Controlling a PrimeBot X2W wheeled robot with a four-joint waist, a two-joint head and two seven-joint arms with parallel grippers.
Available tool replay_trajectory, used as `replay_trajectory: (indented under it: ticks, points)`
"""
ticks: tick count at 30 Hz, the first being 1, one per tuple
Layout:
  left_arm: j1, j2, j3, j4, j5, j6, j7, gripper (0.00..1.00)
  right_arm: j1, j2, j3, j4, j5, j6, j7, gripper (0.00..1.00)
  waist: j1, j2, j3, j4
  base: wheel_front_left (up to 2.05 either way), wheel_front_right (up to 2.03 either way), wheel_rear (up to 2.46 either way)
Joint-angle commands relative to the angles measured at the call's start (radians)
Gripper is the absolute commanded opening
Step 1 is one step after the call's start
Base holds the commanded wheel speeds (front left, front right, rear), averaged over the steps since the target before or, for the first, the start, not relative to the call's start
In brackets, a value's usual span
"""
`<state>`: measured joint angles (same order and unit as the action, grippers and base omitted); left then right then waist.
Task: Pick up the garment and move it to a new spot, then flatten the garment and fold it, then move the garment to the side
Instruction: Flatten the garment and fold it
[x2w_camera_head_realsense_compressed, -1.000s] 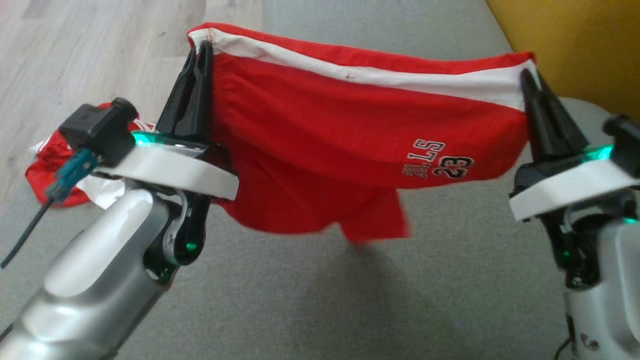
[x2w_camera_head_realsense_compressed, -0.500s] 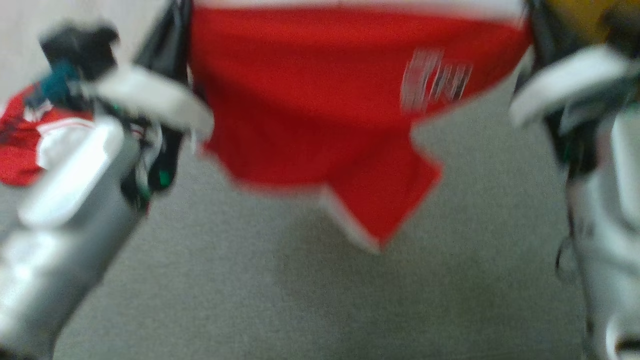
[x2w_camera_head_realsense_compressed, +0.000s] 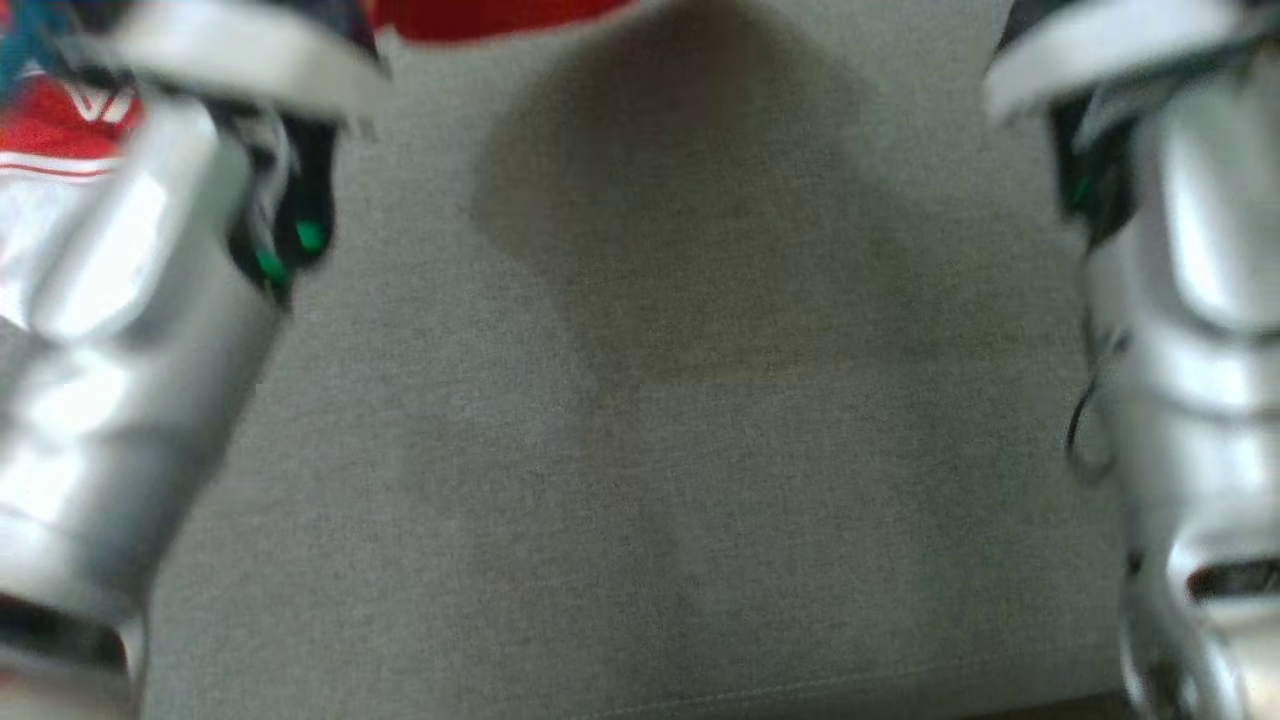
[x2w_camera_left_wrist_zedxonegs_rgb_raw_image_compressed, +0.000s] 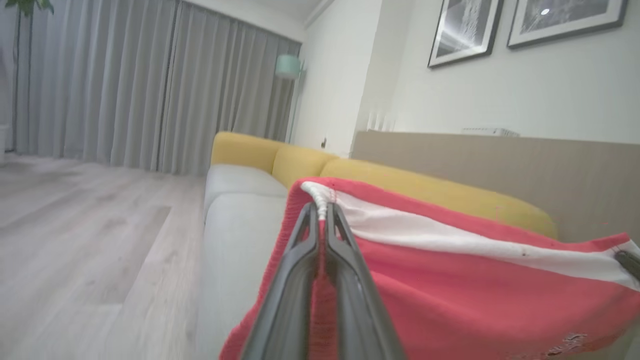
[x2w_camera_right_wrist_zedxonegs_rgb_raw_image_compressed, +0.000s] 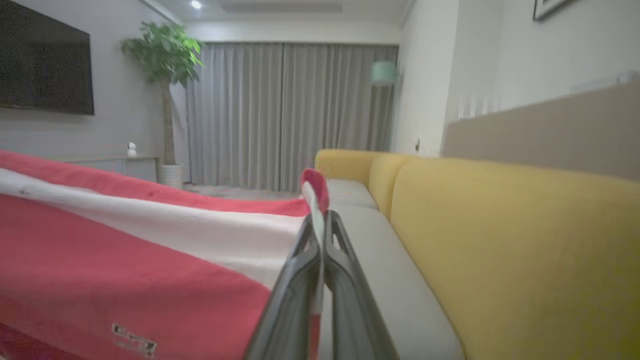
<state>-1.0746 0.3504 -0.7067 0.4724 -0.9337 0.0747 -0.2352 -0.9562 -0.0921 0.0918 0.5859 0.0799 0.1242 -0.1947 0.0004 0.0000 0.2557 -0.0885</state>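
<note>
Grey seat (x2w_camera_head_realsense_compressed: 640, 470) unchanged; view dipped, garment (x2w_camera_head_realsense_compressed: 480, 15) at top.

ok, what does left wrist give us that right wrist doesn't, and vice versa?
Left wrist adds: two framed pictures seen nearly whole on the wall (right wrist catches a frame corner), and the left tool shut on one top corner of the garment.
Right wrist adds: a dark TV, a potted plant, and the right tool shut on the opposite corner.
Both: the red garment with its white band stretched taut, the yellow sofa, grey curtains, teal lamp.
</note>
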Motion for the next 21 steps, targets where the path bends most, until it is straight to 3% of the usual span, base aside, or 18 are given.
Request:
replay_trajectory:
  ticks: [1,9,21]
  points:
    - [0.013,0.028,0.033,-0.016,-0.006,-0.009,-0.013,0.0,0.034,0.026,0.016,-0.014,0.007,0.007,-0.021,0.0,-0.0004,0.0,0.01,-0.005,0.0,0.0,0.0]
    - [0.26,0.012,0.083,-0.127,0.01,-0.003,-0.026,0.0,0.294,0.039,0.017,-0.076,0.069,0.007,-0.064,0.0,-0.0004,0.0,-0.008,0.002,0.0,0.0,0.0]
    - [0.814,-0.036,0.241,-0.518,0.143,0.079,-0.026,0.0,0.745,0.042,-0.052,-0.46,0.108,0.007,-0.046,0.0,-0.0004,0.0,-0.154,0.023,0.0,0.0,0.0]
